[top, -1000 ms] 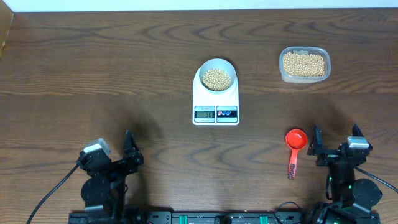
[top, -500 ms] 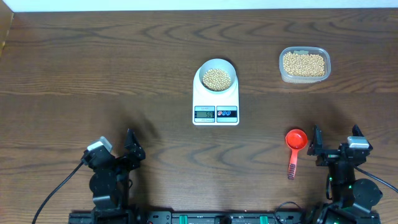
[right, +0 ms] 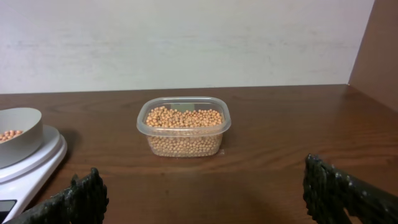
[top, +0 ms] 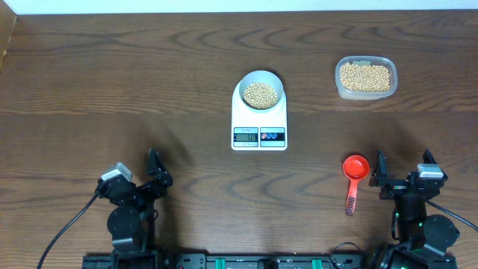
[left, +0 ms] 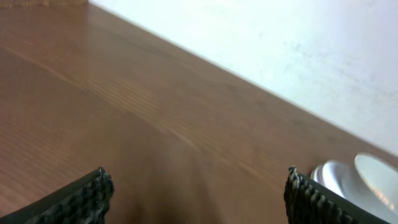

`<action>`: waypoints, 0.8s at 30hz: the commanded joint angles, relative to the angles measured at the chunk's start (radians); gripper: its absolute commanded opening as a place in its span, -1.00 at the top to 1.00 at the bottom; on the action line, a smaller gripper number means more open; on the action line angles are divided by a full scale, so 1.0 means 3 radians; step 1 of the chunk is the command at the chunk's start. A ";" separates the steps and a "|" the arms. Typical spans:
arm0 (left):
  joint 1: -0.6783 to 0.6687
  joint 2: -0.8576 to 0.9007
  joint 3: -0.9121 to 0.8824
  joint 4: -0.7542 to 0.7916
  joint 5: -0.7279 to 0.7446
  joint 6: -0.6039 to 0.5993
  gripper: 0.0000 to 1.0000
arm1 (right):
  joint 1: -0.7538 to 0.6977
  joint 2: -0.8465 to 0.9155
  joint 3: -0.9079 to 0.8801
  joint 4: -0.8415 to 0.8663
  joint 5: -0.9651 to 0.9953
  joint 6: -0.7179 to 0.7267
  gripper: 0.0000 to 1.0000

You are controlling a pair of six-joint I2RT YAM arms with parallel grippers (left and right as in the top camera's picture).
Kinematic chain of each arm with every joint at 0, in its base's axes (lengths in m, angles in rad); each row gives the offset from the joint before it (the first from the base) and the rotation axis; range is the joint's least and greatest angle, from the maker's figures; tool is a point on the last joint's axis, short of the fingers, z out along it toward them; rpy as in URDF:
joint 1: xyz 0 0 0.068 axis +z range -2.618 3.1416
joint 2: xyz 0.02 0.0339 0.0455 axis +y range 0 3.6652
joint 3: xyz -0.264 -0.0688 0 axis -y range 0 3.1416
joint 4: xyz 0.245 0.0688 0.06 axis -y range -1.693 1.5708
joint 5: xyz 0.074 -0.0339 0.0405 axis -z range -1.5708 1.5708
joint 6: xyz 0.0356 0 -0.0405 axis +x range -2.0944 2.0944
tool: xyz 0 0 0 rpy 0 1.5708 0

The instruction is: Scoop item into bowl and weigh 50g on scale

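Left fingers (left: 87,198) and right fingers (right: 84,200) gape wide, empty. Ahead, beans (top: 260,95) sit in the bowl (top: 261,75) on the scale (top: 243,119). This looks like the weighing step; next, confirm the reading.

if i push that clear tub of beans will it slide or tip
The clear tub looks low, wide and nearly full of beans, so it would probably slide rather than tip. Its thin plastic walls may flex if squeezed.

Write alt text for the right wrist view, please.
A clear plastic tub full of tan beans sits mid-frame on a dark wooden table. At left, a grey bowl rests on a white scale; the open right claw frames the bottom corners.
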State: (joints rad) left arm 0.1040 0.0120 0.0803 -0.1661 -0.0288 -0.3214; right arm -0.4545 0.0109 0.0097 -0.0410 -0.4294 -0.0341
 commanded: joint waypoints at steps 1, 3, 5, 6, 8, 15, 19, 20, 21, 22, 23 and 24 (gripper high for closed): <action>0.0014 0.0017 -0.0184 0.0261 -0.0055 -0.0006 -0.81 | 0.0014 -0.0019 -0.0014 -0.0009 0.0004 -0.0027 -0.99; 0.0010 0.0025 -0.0254 0.0313 -0.0039 0.0003 -0.80 | 0.0014 -0.0019 -0.0014 -0.0009 0.0004 -0.0027 -0.99; 0.0004 0.0106 -0.0253 0.0317 0.0008 0.0032 -0.80 | 0.0014 -0.0019 -0.0014 -0.0009 0.0004 -0.0027 -0.98; 0.0004 0.0118 -0.0253 0.0314 0.0008 0.0032 -0.81 | 0.0014 -0.0019 -0.0014 -0.0009 0.0004 -0.0027 -0.99; 0.0004 0.0170 -0.0253 0.0312 0.0083 0.0024 -0.80 | 0.0014 -0.0019 -0.0014 -0.0009 0.0004 -0.0027 -0.99; 0.0004 0.0219 -0.0252 0.0432 0.0423 0.0017 -0.80 | 0.0014 -0.0019 -0.0014 -0.0009 0.0004 -0.0027 -0.99; 0.0004 0.0219 -0.0252 0.0409 0.0422 0.0018 -0.80 | 0.0014 -0.0019 -0.0014 -0.0009 0.0004 -0.0027 -0.99; 0.0004 0.0219 -0.0252 0.0408 0.0421 0.0018 -0.81 | 0.0014 -0.0019 -0.0014 -0.0009 0.0004 -0.0027 -0.99; 0.0008 0.0219 -0.0252 0.0425 0.0301 0.0045 -0.81 | 0.0014 -0.0019 -0.0014 -0.0009 0.0004 -0.0027 -0.98; 0.0008 0.0219 -0.0252 0.0453 0.0139 0.0041 -0.81 | 0.0014 -0.0019 -0.0014 -0.0009 0.0004 -0.0027 -0.98; 0.0006 0.0219 -0.0252 0.0476 0.0072 0.0039 -0.81 | 0.0014 -0.0019 -0.0014 -0.0009 0.0004 -0.0027 -0.98; 0.0008 0.0219 -0.0252 0.0473 -0.0010 0.0042 -0.81 | 0.0014 -0.0019 -0.0015 -0.0009 0.0004 -0.0027 -0.98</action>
State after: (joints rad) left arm 0.1040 0.0769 0.0242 -0.0284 0.0490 -0.3176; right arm -0.4545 0.0109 0.0093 -0.0410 -0.4294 -0.0341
